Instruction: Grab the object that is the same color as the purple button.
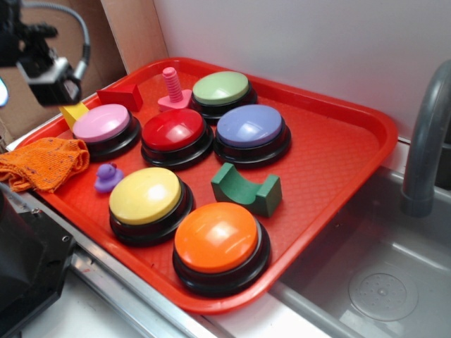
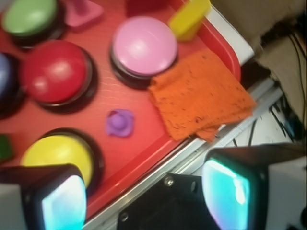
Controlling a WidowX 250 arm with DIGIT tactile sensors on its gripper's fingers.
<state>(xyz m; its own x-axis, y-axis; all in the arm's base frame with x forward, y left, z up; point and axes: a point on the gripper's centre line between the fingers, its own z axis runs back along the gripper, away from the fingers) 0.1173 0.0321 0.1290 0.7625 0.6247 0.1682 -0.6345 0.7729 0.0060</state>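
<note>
The tiny purple duck (image 1: 107,177) sits on the red tray (image 1: 338,141) near its left edge, between the yellow button (image 1: 144,195) and the orange cloth (image 1: 46,162). In the wrist view the duck (image 2: 120,123) lies well above my gripper (image 2: 146,201), which is open and empty, high over the tray's edge. The blue-purple button (image 1: 250,127) stands mid-tray; only its rim shows in the wrist view (image 2: 5,79). In the exterior view my open gripper's fingers show at top left.
Lilac-pink (image 1: 102,123), red (image 1: 173,130), green (image 1: 220,88) and orange (image 1: 217,238) buttons, a pink bolt (image 1: 173,88), a green block (image 1: 246,189), and yellow (image 1: 74,113) and red (image 1: 120,96) blocks share the tray. A faucet (image 1: 426,141) and sink (image 1: 380,282) lie right.
</note>
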